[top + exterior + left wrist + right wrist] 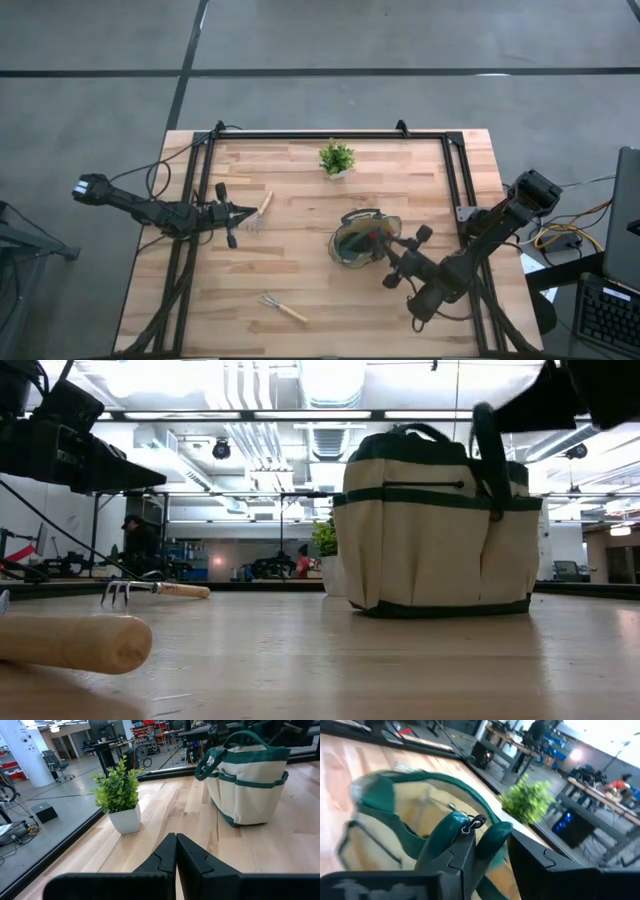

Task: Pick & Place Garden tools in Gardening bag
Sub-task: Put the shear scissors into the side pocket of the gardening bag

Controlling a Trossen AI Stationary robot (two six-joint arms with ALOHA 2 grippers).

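Observation:
The khaki gardening bag (365, 240) (440, 530) stands upright on its base right of the table's middle, with dark and red things inside. My right gripper (388, 255) (492, 870) is at the bag's right rim, fingers apart, above the bag's mouth. A pair of pruning shears (470, 832) sticks up out of the bag, and one green handle stands between the fingers. One wooden-handled rake (262, 210) (155, 589) lies flat left of the middle. Another rake (283, 308) lies flat near the front edge. My left gripper (240, 213) (176, 850) is shut and empty beside the first rake. My right gripper has one green handle of the shears (492, 842) between its two fingers, coming at it almost level from the table's right side. The handle lies against the inner side of one finger (465, 857). Whether the other finger touches it I cannot tell. The shears' lower part is hidden inside the bag.
A small green plant in a white pot (337, 158) (120, 800) stands near the far edge. A black frame (330, 135) runs along the far, left and right sides of the table. Bare wood lies between the bag and the rakes.

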